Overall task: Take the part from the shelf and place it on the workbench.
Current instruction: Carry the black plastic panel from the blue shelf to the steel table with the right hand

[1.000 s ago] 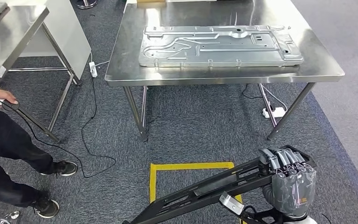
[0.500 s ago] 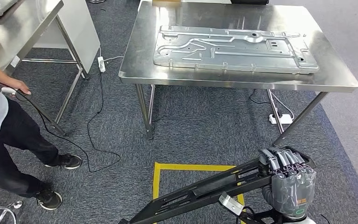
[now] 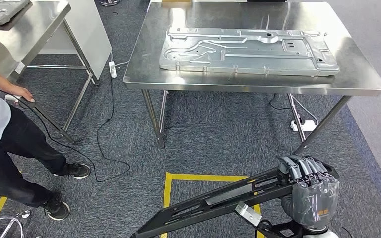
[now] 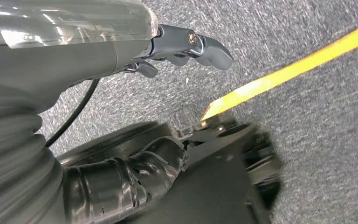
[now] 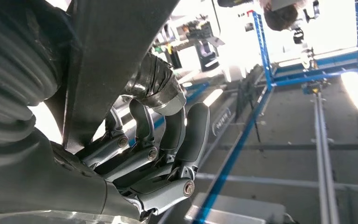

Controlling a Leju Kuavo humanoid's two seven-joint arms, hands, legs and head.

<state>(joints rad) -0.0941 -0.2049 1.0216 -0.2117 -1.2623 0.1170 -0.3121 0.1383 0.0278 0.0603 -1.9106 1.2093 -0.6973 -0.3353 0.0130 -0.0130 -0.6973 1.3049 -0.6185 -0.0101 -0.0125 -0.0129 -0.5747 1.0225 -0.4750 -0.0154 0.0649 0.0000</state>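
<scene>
carrying the long black part [image 3: 218, 201] toward the workbench [image 3: 144, 59] looks like the step in hand. the right hand [image 3: 308, 191] has its fingers [image 5: 168, 140] curled tight around one end, and the part slants low across the robot's front above the carpet and the yellow floor tape [image 3: 203, 177]. the left hand [image 4: 177, 44] hangs near the part's other end; whether it grips, i cannot tell. a big metal plate [image 3: 248, 49] already covers some of the bench, so the next move calls for stepping closer, lifting, and finding bare steel.
</scene>
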